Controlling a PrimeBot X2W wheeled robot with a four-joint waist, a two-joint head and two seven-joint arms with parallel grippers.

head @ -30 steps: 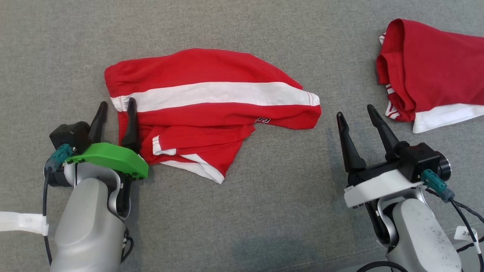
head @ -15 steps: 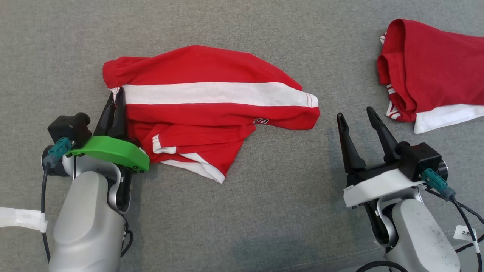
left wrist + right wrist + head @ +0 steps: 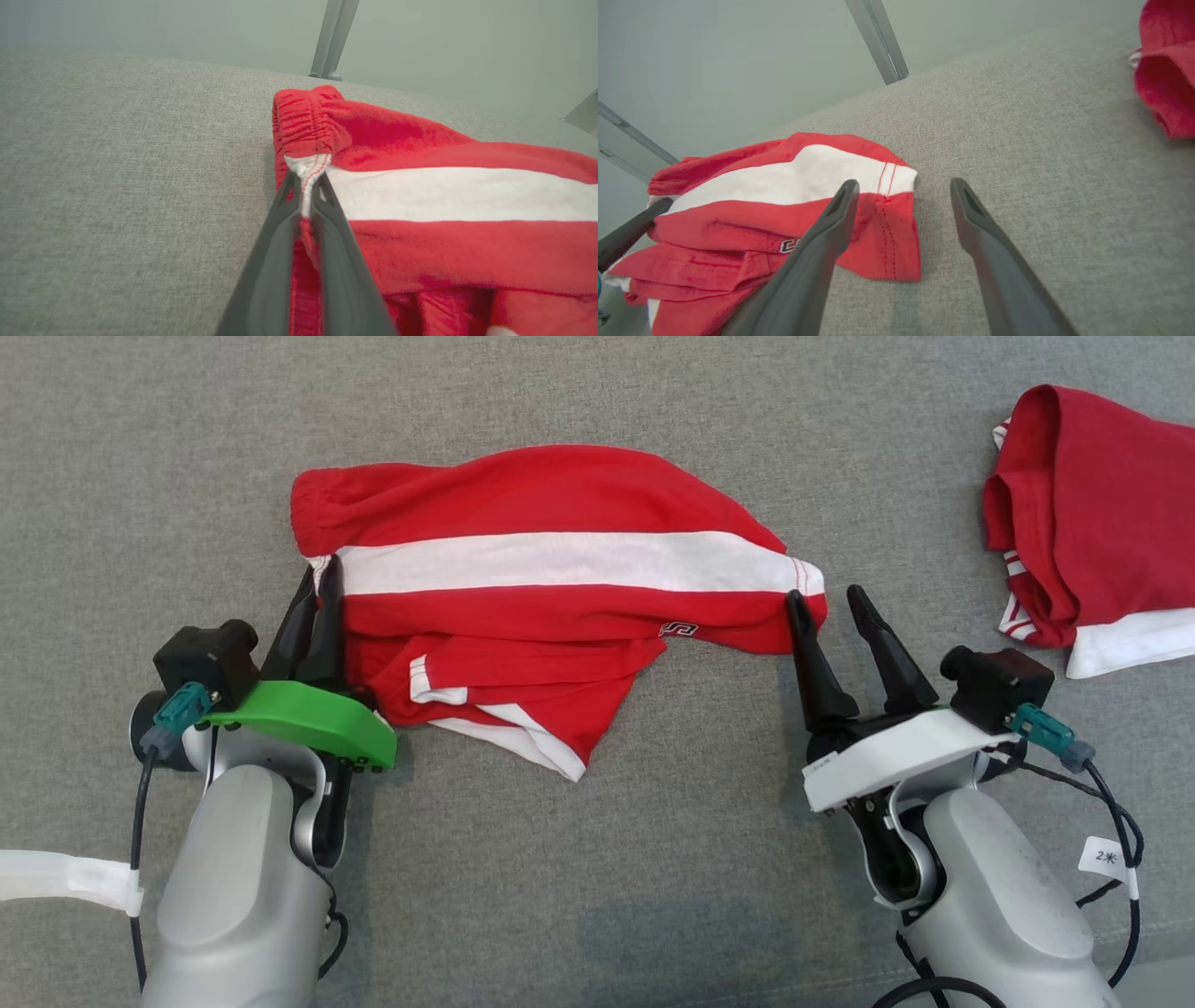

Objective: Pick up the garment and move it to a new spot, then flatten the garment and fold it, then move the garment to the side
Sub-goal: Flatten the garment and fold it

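Note:
The garment (image 3: 560,588), red shorts with a white side stripe, lies crumpled on the grey fabric surface (image 3: 597,896). My left gripper (image 3: 317,581) is shut on the garment's waistband edge at its left end; the left wrist view shows white stripe fabric (image 3: 308,170) pinched between the dark fingers (image 3: 271,261). My right gripper (image 3: 826,599) is open at the garment's right leg hem (image 3: 896,224). One finger lies over the hem, the other over bare fabric surface.
A second red and white garment (image 3: 1092,532) lies at the far right. Grey metal frame bars (image 3: 331,37) stand beyond the surface's far edge.
My left gripper closed on the waistband edge, and that end of the garment lifted a little. My right gripper moved in to the garment's right hem. The camera view shifted.

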